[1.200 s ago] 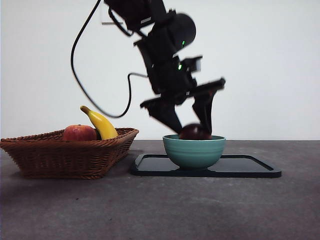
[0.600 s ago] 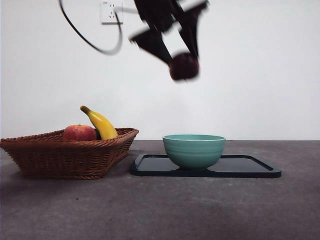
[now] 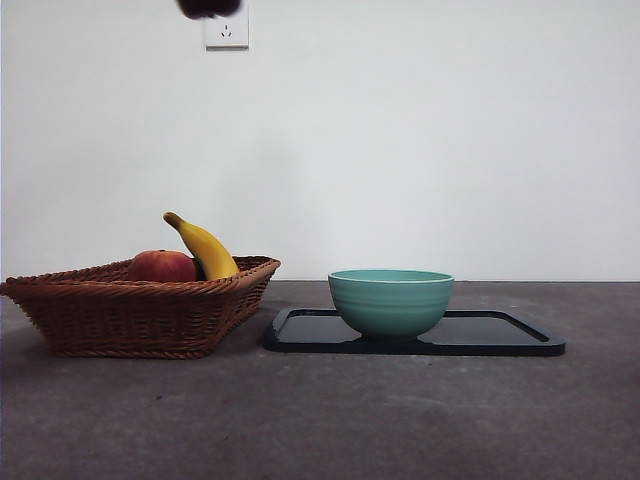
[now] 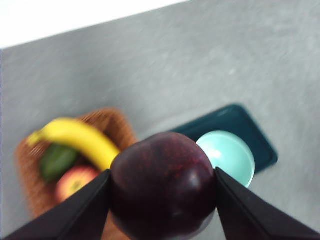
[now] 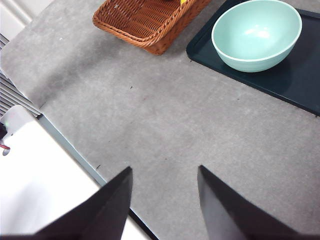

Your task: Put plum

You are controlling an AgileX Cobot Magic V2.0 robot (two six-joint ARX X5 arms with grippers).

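The dark maroon plum (image 4: 163,184) fills the left wrist view, clamped between the two black jaws of my left gripper (image 4: 162,187), high above the table. In the front view only its dark underside, the plum (image 3: 208,7), shows at the top edge, above the wicker basket (image 3: 140,312). Far below in the left wrist view lie the basket (image 4: 30,185) and the teal bowl (image 4: 227,156). My right gripper (image 5: 164,200) hangs open over bare grey table, away from the bowl (image 5: 257,34).
The basket holds a yellow banana (image 3: 203,247), a red apple (image 3: 161,266) and a green fruit (image 4: 57,161). The teal bowl (image 3: 390,301) stands empty on a dark tray (image 3: 500,335) to the basket's right. A white object beyond the table edge (image 5: 45,190) shows in the right wrist view.
The left gripper lifted the plum out of the teal bowl, rose steeply and moved left, leaving the front view except for the plum's underside. The bowl is now empty.
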